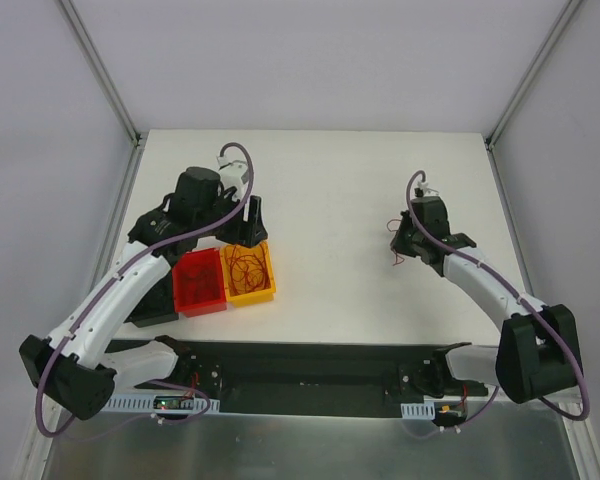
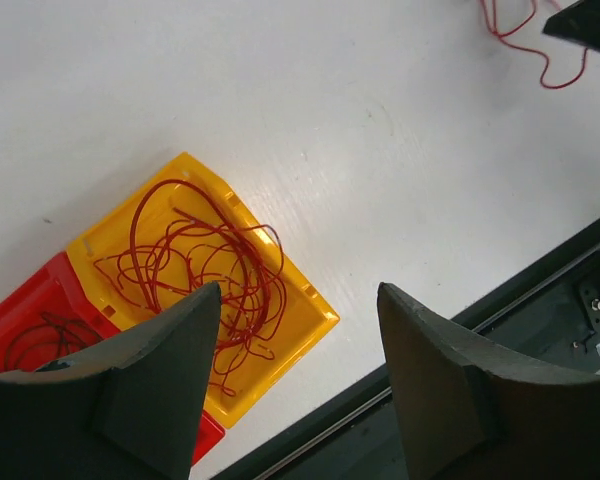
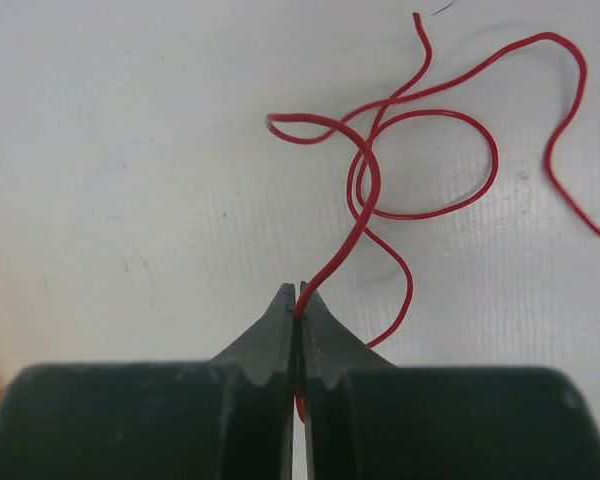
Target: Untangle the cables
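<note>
Pinches a red wire (image 3: 375, 180) in the right gripper (image 3: 298, 300) to the right of the bench's (image 1: 320, 190) centre; left gripper (image 2: 298, 300) spread above the yellow bin (image 2: 315, 312). Risks cinching crossed loops if pulled.

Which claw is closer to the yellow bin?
Left. The left claw hangs high above the yellow bin; the right claw is far across the table, shut on a red cable.

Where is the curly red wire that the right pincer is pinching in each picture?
Top view: thin curly red wire right of centre, at the right pincer.
Left wrist view: wire, top right corner.
Right wrist view: middle, clamped in the shut pincer.
Shared landmark: white tabletop.
</note>
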